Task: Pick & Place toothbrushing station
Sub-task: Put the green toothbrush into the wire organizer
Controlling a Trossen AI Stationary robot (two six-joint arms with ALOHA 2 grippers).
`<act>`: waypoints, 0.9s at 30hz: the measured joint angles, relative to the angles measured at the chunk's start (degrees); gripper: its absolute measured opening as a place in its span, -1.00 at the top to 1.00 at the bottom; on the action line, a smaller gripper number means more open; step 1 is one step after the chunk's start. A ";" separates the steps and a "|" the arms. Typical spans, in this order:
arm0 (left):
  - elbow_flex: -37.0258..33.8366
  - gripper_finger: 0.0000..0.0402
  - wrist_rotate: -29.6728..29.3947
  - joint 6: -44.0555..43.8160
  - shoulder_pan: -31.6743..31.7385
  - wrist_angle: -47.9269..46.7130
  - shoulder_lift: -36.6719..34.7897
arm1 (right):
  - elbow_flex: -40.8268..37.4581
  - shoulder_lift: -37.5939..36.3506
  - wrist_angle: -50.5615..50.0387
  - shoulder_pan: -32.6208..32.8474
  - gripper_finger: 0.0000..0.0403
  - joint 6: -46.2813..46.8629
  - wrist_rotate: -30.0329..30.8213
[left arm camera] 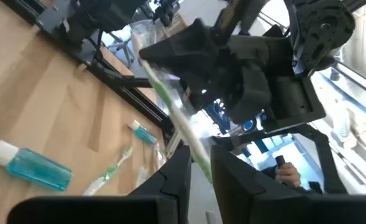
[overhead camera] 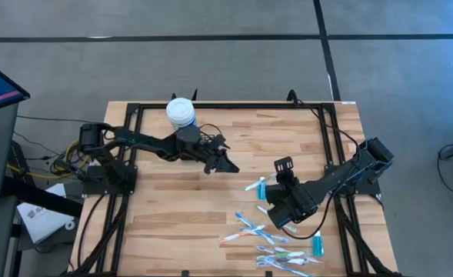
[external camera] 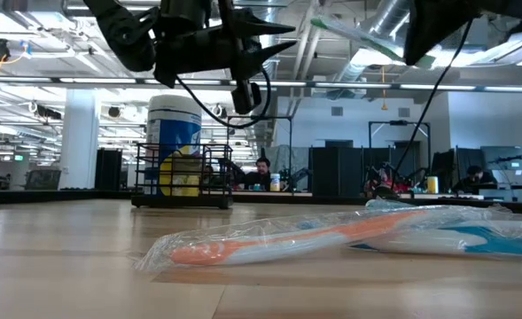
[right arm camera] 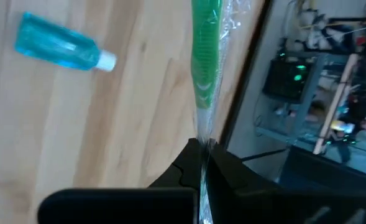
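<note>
Blue-labelled white tub (external camera: 174,142), writing unreadable.

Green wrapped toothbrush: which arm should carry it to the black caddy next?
Left, probably, after taking it from the right gripper. The right gripper is shut on the green plastic-wrapped toothbrush. The left gripper hangs mid-table holding nothing, and it is nearer the black wire caddy by the white blue-labelled tub.

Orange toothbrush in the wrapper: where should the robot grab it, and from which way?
Probably mid-handle on the orange toothbrush, from straight above, fingers across its length: it lies flat on the table, long and thin, so an end grip might tip it.
</note>
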 joint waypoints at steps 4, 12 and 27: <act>0.10 0.65 0.97 -3.48 0.00 0.04 -0.04 | 1.68 0.00 0.34 -0.02 1.00 -3.50 1.83; 0.10 0.38 2.67 -5.89 -0.13 0.00 -0.04 | 3.32 0.00 6.22 -0.13 1.00 -14.12 5.29; 0.08 0.09 4.79 -8.28 -1.77 -0.17 -0.04 | 17.05 13.86 -0.39 -3.08 1.00 -22.06 19.16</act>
